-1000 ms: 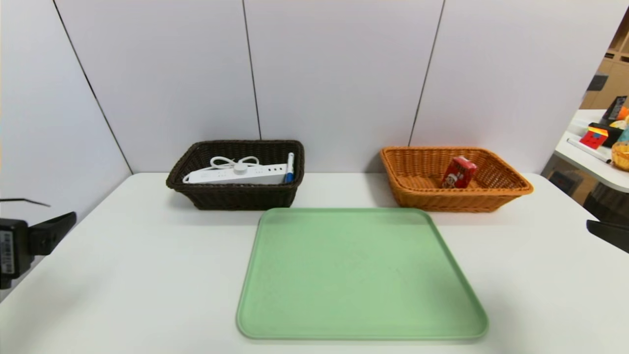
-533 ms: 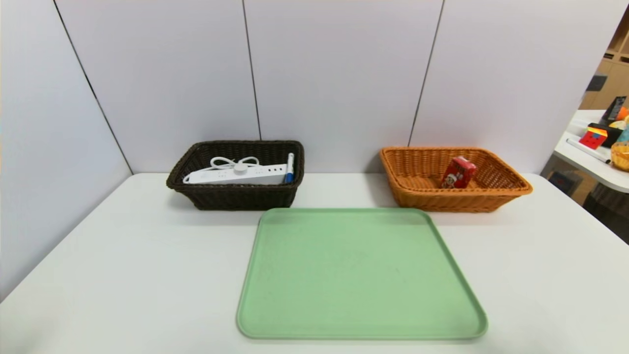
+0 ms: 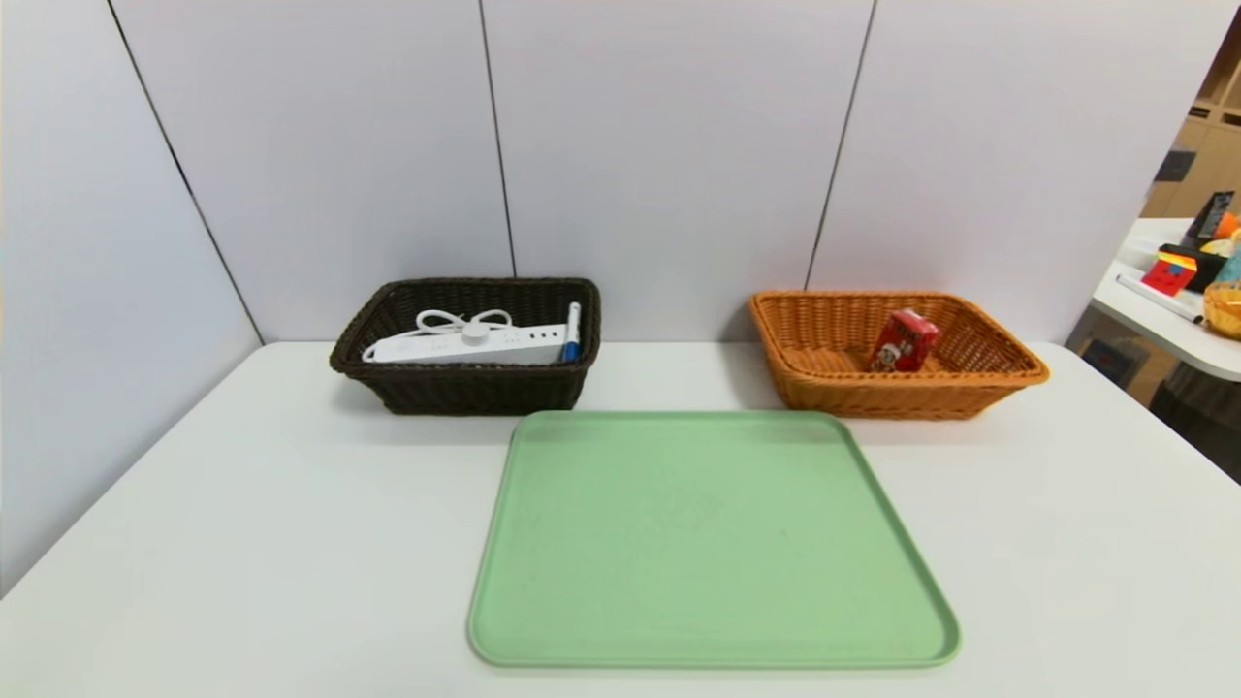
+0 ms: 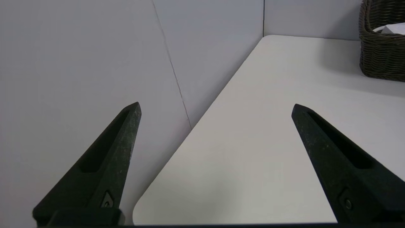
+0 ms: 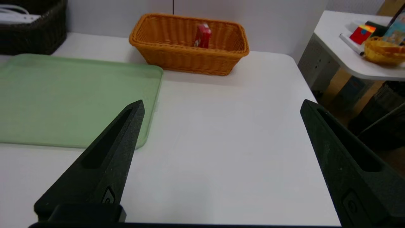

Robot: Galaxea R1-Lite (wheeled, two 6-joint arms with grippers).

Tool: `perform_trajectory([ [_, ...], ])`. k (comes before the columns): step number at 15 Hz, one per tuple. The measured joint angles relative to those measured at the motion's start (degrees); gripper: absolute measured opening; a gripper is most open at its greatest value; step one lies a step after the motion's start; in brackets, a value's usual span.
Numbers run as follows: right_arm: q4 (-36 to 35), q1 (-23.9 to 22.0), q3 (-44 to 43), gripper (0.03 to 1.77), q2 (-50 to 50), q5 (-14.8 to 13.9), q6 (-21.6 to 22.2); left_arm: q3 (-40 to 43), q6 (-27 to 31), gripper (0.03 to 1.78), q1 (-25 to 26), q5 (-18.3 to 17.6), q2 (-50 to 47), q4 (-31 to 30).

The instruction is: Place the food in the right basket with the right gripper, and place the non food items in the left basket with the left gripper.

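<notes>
The red drink carton leans inside the orange-tan right basket, also seen as carton in basket. The dark brown left basket holds the white power strip with its coiled cord, a round white device on top, and a white marker with blue cap. Neither arm shows in the head view. My left gripper is open over the table's near left corner, far from the dark basket. My right gripper is open over the near right table, with nothing between its fingers.
A green tray lies bare in the middle of the white table. Grey wall panels close the back and left. A side table with a cube, a marker and a bowl stands off to the right.
A second ago both grippers showed at the head view's left and right edges; they have drawn back out of it. Baskets and contents have not moved.
</notes>
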Motion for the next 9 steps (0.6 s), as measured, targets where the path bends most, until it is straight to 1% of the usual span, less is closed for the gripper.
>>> perform_trajectory([
  [2,-1.71,-0.02,-0.74,1.7,-0.79,-0.13,0.22,1.93,0.28,1.69,1.77,-0.33,-3.97,0.02],
  [4,-1.82,0.0,-0.9,1.7,-1.17,0.37,-0.05,4.61,1.96,1.69,2.84,-1.6,-9.07,0.66],
  [5,-2.21,-0.02,-0.4,1.7,-1.23,0.89,-0.35,5.52,2.54,1.69,3.06,-2.73,-11.08,1.19],
  [6,-2.29,0.0,0.15,1.7,-1.29,2.29,-0.24,6.27,2.78,1.69,3.25,-4.51,-12.87,2.02],
  [7,-2.28,0.44,0.52,1.7,-1.38,3.51,-0.07,6.9,2.89,1.69,3.39,-5.51,-14.37,2.6],
  [8,-2.07,1.32,0.8,1.7,-1.49,4.41,0.04,7.42,3.01,1.69,3.39,-5.75,-15.6,2.86],
  [9,-1.88,2.18,0.94,1.7,-1.49,4.47,0.06,7.78,3.08,1.69,3.41,-5.78,-16.35,2.95],
])
